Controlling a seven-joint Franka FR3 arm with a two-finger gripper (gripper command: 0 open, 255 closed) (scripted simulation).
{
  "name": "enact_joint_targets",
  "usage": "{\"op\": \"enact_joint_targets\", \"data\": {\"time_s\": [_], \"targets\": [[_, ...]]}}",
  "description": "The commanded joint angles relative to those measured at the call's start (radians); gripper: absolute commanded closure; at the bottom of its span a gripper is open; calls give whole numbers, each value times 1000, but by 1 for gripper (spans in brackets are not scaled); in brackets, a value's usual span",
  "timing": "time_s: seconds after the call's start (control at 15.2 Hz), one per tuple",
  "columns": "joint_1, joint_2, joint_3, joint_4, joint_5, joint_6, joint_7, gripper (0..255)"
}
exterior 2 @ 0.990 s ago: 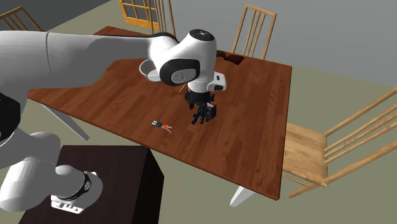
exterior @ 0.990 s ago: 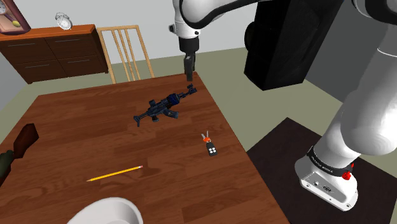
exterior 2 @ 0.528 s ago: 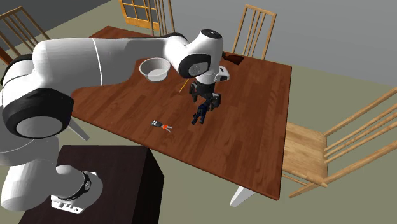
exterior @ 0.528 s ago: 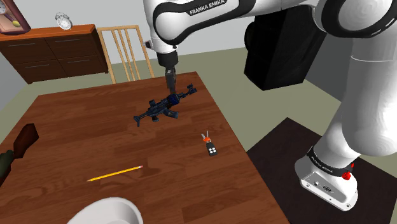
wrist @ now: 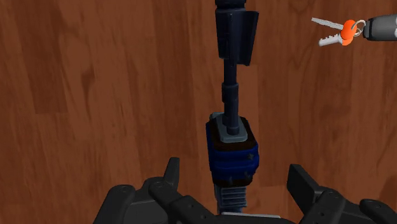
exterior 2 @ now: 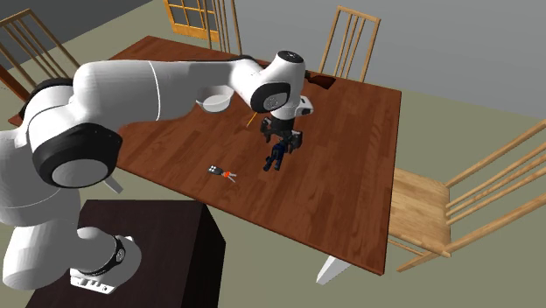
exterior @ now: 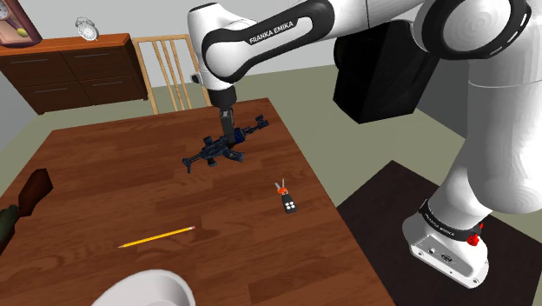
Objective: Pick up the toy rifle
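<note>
wrist view: one toy rifle (wrist: pixel 233 149) between two parted fingers (wrist: pixel 170 176) of the hand (wrist: pixel 235 173), one key bunch (wrist: pixel 337 32) nearby

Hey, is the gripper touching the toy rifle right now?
Apart. The wrist view shows the gripper with its open fingers standing either side of the toy rifle, and bare wood of the table visible between each finger and it.

The table (exterior: pixel 113 178) is smooth, grained brown wood, and the toy rifle (wrist: pixel 233 156) looks matt dark blue.
</note>
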State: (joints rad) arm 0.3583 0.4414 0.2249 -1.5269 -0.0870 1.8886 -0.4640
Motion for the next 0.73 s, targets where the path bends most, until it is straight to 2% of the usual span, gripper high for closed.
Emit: {"op": "enact_joint_targets", "data": {"time_s": [0.0, 0.13, 0.2, 0.66], "targets": [[1, 12, -1, -18, -3, 30, 2, 0], [1, 12, -1, -18, -3, 30, 2, 0], [0, 11, -1, -21, -3, 32, 2, 255], [1, 11, -1, -20, -3, 31, 2, 255]]}}
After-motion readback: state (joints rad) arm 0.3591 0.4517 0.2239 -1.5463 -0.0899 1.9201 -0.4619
